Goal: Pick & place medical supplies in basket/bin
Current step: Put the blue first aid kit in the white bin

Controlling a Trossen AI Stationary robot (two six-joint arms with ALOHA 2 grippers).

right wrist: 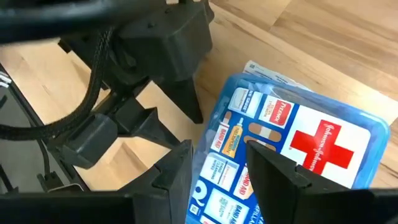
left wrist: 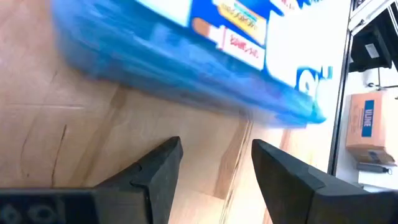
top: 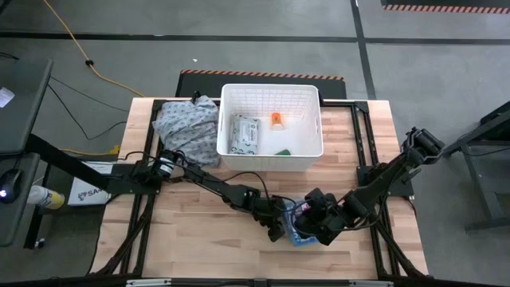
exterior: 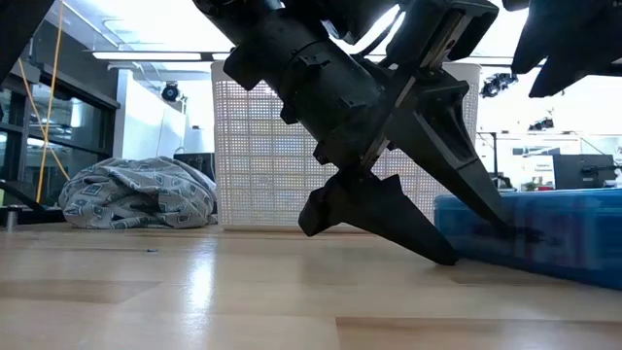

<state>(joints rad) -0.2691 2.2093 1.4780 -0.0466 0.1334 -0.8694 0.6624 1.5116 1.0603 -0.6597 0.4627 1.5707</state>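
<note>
1. High view: both arms met over the middle of the table's near half. Left gripper [top: 275, 224] and right gripper [top: 316, 226] flanked the blue box [top: 293, 232], which lay flat on the wooden table [top: 191, 239], well apart from the white basket [top: 272, 163] at the far side. Inside the basket sat the wipes pack [top: 245, 134], the orange bottle [top: 276, 119] and a green item [top: 283, 151]. Grey cloth heap [top: 188, 127] lay just beside the basket.

2. Low view: dark gripper fingers angled down to the tabletop, tips right at the blue box's [exterior: 530, 233] edge; the box rested flat. Which arm these belonged to could not be told from this view alone.

3. Left wrist view: left fingers [left wrist: 155, 174] stood apart with nothing between them, and the box [left wrist: 186, 56] lay just ahead of the tips, its long side crosswise to them. Label print was too smeared to read. A brown carton [left wrist: 367, 127] beyond the table read roughly "ULINE".

4. Right wrist view: right fingers [right wrist: 273, 168] stood apart over the box lid [right wrist: 298, 143], not clamped. The lid carried a red cross; script across it looked like "Johnson & Johnson", with "BAND-AID" on a small panel. The left gripper [right wrist: 186, 106] sat just off the box's far edge.

5. Judgement: both claws were about equally near; the right sat directly over the box, so a grip across its short side seemed the likely next call.
</note>
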